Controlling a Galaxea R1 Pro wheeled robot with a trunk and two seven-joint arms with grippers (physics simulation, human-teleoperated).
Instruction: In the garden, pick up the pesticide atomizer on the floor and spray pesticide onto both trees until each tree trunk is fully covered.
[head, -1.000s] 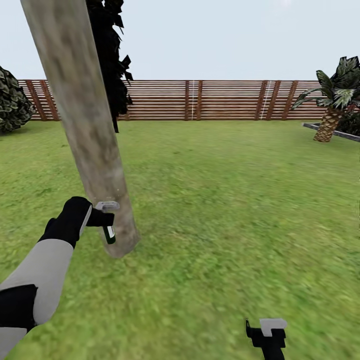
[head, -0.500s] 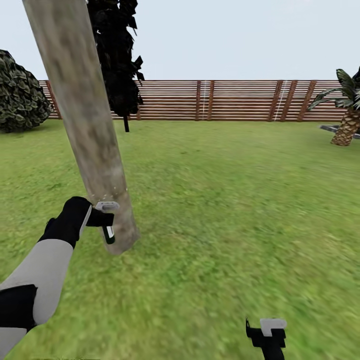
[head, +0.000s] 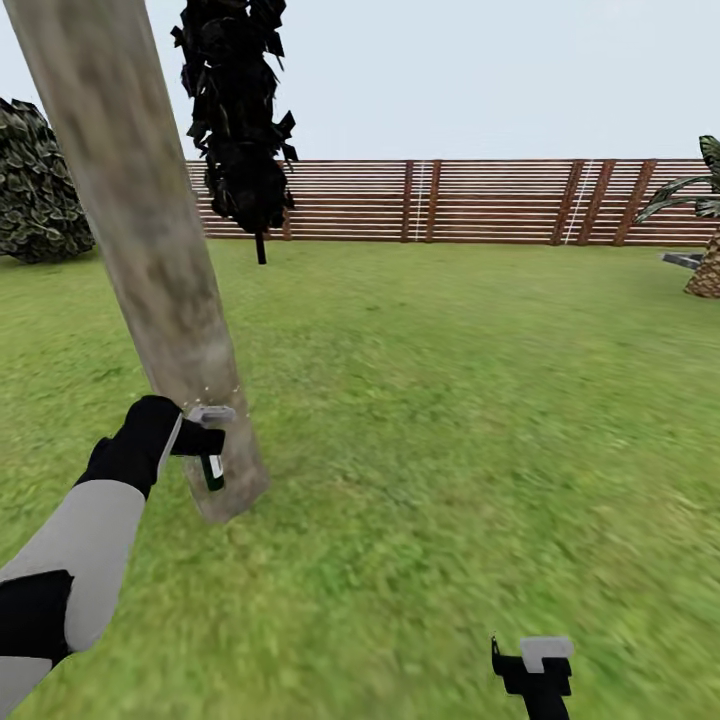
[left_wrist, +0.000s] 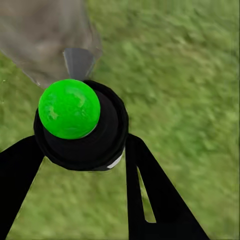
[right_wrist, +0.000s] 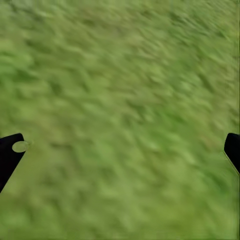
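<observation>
My left gripper (head: 205, 440) pinches the black, green-capped pesticide atomizer (left_wrist: 80, 125), its nozzle against the thick beige-grey tree trunk (head: 150, 250) at 10 o'clock in head view. Tiny white pesticide specks (head: 205, 392) dot the trunk. My right gripper (head: 535, 670), at 5 o'clock, is spread wide over the green grass (right_wrist: 120, 100).

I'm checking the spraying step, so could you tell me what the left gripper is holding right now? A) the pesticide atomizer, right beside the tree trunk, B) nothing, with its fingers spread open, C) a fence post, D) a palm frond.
A: in the left wrist view the left gripper has its fingers on either side of the green-topped pesticide atomizer, and the head view shows it low against the tree trunk.
</observation>
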